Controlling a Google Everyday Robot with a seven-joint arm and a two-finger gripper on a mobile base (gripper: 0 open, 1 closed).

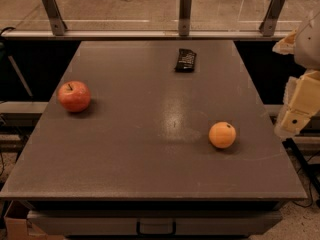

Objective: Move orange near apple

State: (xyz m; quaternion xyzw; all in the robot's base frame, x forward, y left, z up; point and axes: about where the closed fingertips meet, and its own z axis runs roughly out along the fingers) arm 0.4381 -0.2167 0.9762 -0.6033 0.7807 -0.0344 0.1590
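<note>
The orange (pixel 222 135) is a small round plain fruit with a dark stem dot, lying on the right half of the grey table (pixel 150 159). The apple (pixel 74 96) is red with yellow flecks and a short stem, lying near the table's left edge. The two fruits are far apart. My gripper (pixel 296 115), cream-coloured, hangs at the right edge of the view, just past the table's right edge and to the right of the orange, well above table height. It holds nothing that I can see.
A flat black packet (pixel 185 60) lies at the back of the table, right of centre. A glass railing with metal posts (pixel 184 13) runs behind the table. A drawer handle (pixel 156 228) shows under the front edge.
</note>
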